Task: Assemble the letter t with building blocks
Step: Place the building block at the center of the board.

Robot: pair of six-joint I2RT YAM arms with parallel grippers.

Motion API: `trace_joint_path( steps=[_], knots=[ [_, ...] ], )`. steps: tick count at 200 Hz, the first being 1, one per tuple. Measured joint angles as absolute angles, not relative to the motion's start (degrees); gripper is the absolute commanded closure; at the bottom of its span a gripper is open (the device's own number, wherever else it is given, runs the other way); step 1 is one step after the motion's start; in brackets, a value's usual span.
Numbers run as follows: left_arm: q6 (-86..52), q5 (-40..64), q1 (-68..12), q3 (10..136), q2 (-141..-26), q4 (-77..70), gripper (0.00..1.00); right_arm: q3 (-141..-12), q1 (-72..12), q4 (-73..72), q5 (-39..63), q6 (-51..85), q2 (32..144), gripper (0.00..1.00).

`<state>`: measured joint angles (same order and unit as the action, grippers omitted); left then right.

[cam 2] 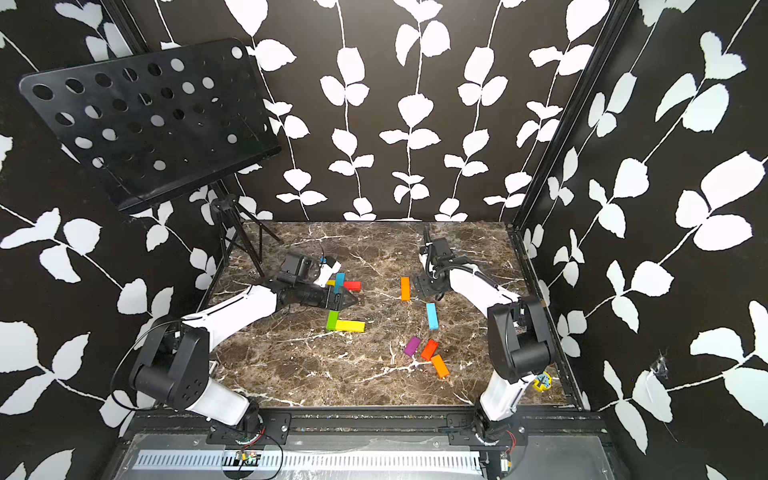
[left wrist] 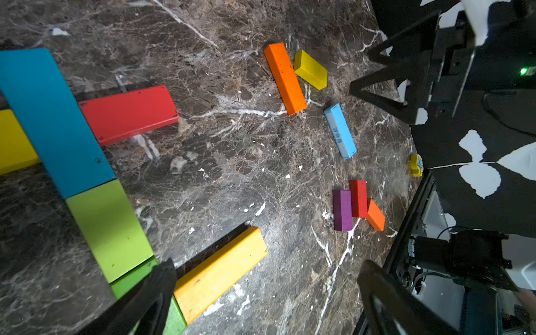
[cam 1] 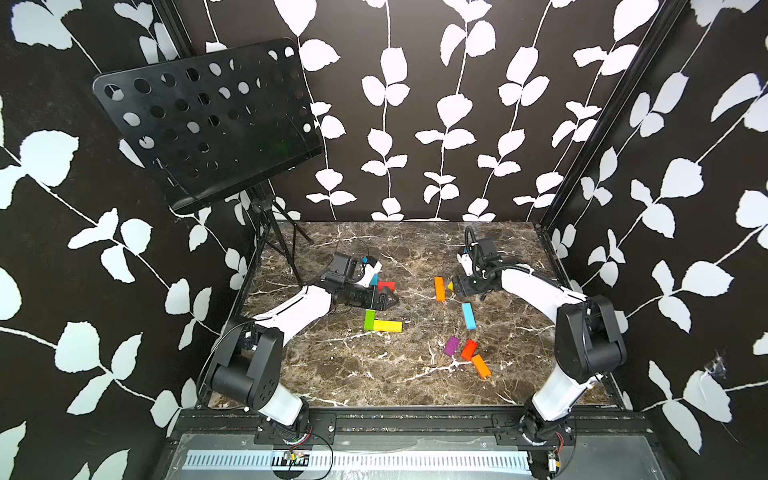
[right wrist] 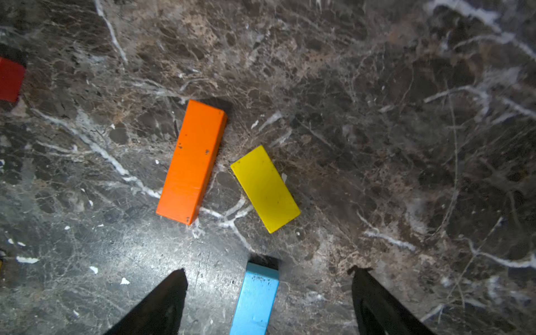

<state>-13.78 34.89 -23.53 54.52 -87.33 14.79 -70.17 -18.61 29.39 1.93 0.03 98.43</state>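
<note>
Though mostly hidden overhead, yellow blk (cam 1: 451, 286)

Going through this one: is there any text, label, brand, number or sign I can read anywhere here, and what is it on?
Nothing can be read outright.
light blue block: a short row of darker blue printed characters on its side, too blurred to read.
small yellow piece near the table's edge: a blue tree-like picture, no legible letters.
</note>
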Motion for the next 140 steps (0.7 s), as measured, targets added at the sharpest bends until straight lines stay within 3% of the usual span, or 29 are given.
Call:
trace_joint_path(
  steps=[87,140],
  knots=[
    [-13.34,36.36,-22.61,54.7,-87.35,10.52,0.01,-80.27,-16.93,29.8,0.86,-11.16,103.9,0.15],
    [-13.45,30.81,-21.65,65.04,-94.52,11.51,0.01,-95.53,-15.59,32.91,-0.1,-5.19,114.06,0.16]
  ],
)
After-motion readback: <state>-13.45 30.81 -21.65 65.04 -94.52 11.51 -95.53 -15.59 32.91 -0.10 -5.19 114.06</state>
